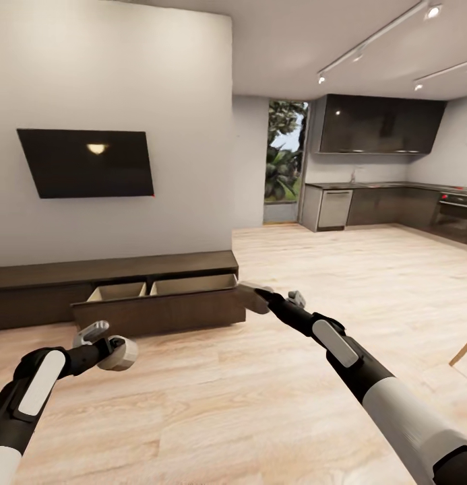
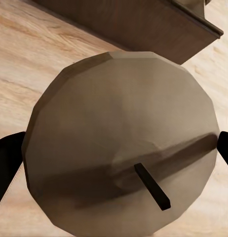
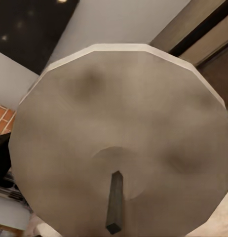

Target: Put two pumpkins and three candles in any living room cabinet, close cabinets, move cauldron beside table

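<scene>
My left gripper (image 1: 116, 351) is shut on a beige candle (image 1: 120, 353), held low over the wood floor in front of the cabinet (image 1: 112, 269). In the left wrist view that candle (image 2: 119, 143) shows its top and dark wick. My right gripper (image 1: 255, 297) is shut on a second candle (image 1: 252, 298), just off the right end of the cabinet's pulled-out drawer (image 1: 159, 313). That candle (image 3: 119, 143) faces the right wrist camera with its wick. The drawer's pale compartments look empty. The pumpkins and the cauldron are out of view.
A black TV (image 1: 88, 163) hangs on the wall above the cabinet. Dark kitchen cupboards (image 1: 378, 124) and counters stand at the far right, beside a doorway (image 1: 285, 158) with plants. A wooden leg (image 1: 463, 350) juts in at the right edge. Bare floor lies around both arms.
</scene>
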